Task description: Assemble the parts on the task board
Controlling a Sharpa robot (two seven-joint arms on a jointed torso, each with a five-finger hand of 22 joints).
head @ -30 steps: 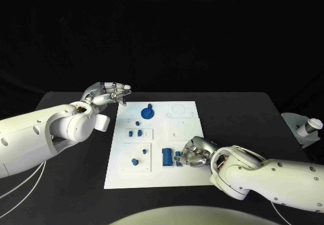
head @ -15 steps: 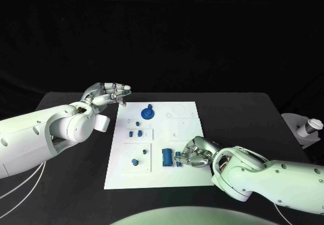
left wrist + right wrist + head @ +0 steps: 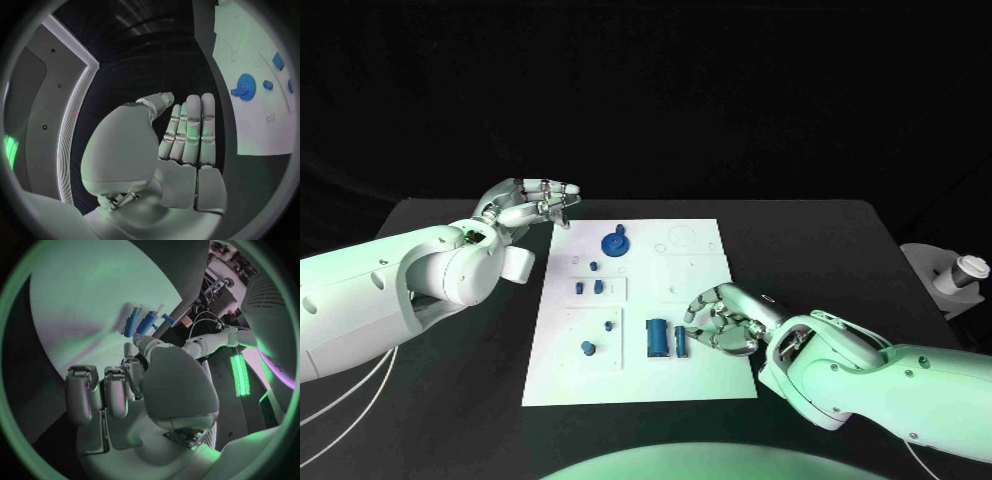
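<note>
Parts (image 3: 658,336) on the board (image 3: 704,385): two blue bars lay side by side in the near-middle, long axes running away from the robot, parallel, just apart. The slimmer bar (image 3: 682,339) sat nearest the right hand (image 3: 723,320), just beside its fingertips on the hand's inner side; the wider bar was one step further toward the left arm.

Right hand hovered at the board's right edge, fingers curled, nothing between them that I could see (wrist view showed both bars (image 3: 140,321) beyond the fingertips, clear of the palm). Read it as empty and closed, not pinching anything.

Left hand (image 3: 531,205) was off the board's far left corner, well apart from the bars. Its wrist view showed fingers (image 3: 190,130) straight and pressed together, thumb alongside, holding nothing.

Other parts: round disc (image 3: 615,240) at the far end, small pieces (image 3: 590,286) mid-board, a peg (image 3: 589,347) near the left side.

Judgement: the right hand was clearly the nearer one, so any pick on the slim bar would be its job. Bar lay toward the board's centre from the fingers, so the approach would be a short sideways reach, with the pinch across the bar's narrow width, not along its length. Risk: nudging the neighbouring bar, since the gap looked tight.
</note>
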